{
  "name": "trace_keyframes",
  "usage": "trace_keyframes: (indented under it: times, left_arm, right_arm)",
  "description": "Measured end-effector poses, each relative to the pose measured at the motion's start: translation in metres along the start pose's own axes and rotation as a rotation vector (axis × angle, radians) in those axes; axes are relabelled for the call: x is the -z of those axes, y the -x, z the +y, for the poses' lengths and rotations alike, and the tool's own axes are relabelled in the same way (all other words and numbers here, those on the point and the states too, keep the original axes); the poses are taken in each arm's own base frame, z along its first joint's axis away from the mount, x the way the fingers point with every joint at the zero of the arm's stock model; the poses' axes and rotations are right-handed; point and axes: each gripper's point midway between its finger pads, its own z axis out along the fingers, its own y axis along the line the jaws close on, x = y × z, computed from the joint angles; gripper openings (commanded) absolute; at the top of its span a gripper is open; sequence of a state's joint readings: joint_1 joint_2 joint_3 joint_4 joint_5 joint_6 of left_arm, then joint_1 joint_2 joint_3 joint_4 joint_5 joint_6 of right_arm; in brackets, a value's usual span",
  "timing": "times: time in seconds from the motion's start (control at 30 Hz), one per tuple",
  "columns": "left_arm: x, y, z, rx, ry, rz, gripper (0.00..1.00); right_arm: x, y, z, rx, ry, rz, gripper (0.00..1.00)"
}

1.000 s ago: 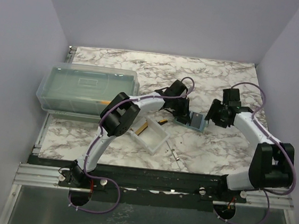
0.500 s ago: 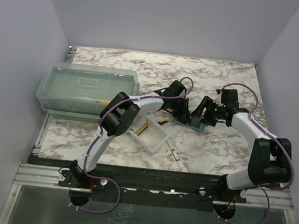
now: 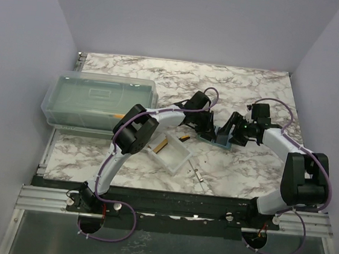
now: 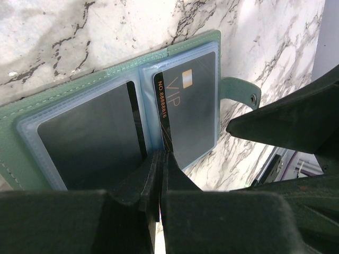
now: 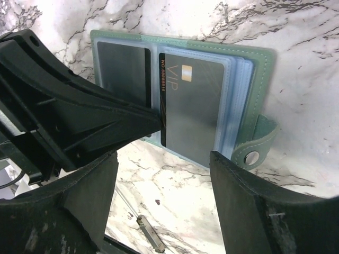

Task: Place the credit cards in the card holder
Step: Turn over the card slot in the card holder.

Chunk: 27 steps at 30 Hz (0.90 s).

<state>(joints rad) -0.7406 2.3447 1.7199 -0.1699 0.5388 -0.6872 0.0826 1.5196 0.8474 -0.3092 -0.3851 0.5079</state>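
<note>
Small clear tray (image 3: pixel 177 158) sits near the bench's (image 3: pixel 162 78) front edge, left of centre. Mid-bench the card holder (image 5: pixel 263 90) lies open flat, black VIP card (image 5: pixel 196 111) in its snap-side sleeve; left gripper (image 4: pixel 160 156) pinched shut, tips at that card's spine-side edge, right gripper (image 5: pixel 164 169) spread wide, holding nothing, close over the holder. Lidded box (image 3: pixel 96 101) by the left edge, further back

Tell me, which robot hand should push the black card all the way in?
Left. The left hand, shut, pinches the black card at its edge by the fold of the card holder; the right hand just hangs open above.
</note>
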Motion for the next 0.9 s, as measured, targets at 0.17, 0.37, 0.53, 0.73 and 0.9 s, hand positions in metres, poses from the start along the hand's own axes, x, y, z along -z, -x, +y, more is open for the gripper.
trace_keyframes:
  times: [0.17, 0.37, 0.53, 0.73, 0.9]
  left_arm:
    - [0.000, 0.000, 0.000, 0.001, 0.000, -0.001, 0.03]
    - [0.000, 0.000, 0.000, 0.001, -0.001, 0.000, 0.02]
    - [0.000, 0.000, 0.000, 0.001, -0.002, 0.000, 0.02]
    - [0.000, 0.000, 0.000, 0.000, -0.003, 0.000, 0.01]
    - [0.000, 0.000, 0.000, 0.001, -0.004, 0.000, 0.01]
  right_arm:
    - [-0.003, -0.001, -0.005, -0.011, -0.009, 0.008, 0.74]
    - [-0.008, -0.001, -0.009, -0.017, -0.013, 0.010, 0.74]
    - [-0.010, -0.002, -0.011, -0.020, -0.016, 0.015, 0.74]
    - [-0.013, -0.002, -0.012, -0.020, -0.015, 0.017, 0.70]
    - [-0.013, -0.001, -0.011, -0.018, -0.007, 0.012, 0.67]
